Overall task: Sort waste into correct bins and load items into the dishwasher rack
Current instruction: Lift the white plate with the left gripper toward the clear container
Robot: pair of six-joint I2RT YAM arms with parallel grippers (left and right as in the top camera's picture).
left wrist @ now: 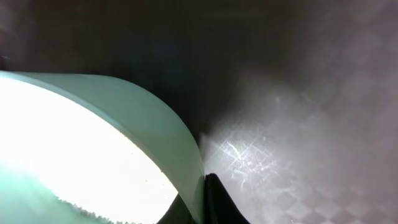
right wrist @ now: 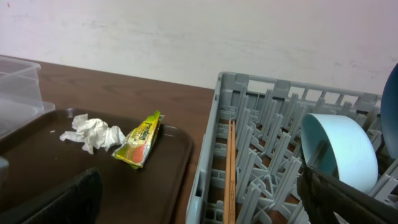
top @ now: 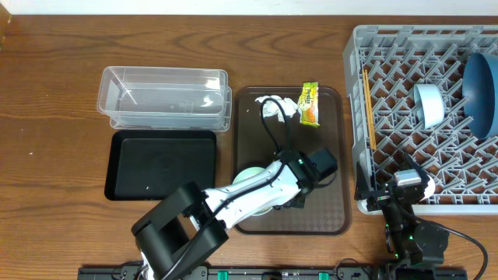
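Observation:
My left gripper (top: 289,196) is down on the brown serving tray (top: 331,214), shut on the rim of the white green-rimmed bowl (top: 249,176). The left wrist view shows that rim (left wrist: 168,134) pinched between the jaws (left wrist: 202,190). The crumpled tissue (top: 278,107) and snack wrapper (top: 310,103) lie at the tray's far end, and both show in the right wrist view (right wrist: 93,132) (right wrist: 142,140). The grey rack (top: 366,47) holds the large blue bowl (top: 482,82), small pale-blue bowl (top: 428,105) and chopsticks (top: 369,109). My right gripper (top: 397,188) is open and empty at the rack's near-left corner. The pink cup is out of view.
The clear tub (top: 163,97) stands at the back left with the glossy black tray (top: 161,165) in front of it; both look empty. The rack's left wall (right wrist: 211,155) stands close beside the brown tray's right edge.

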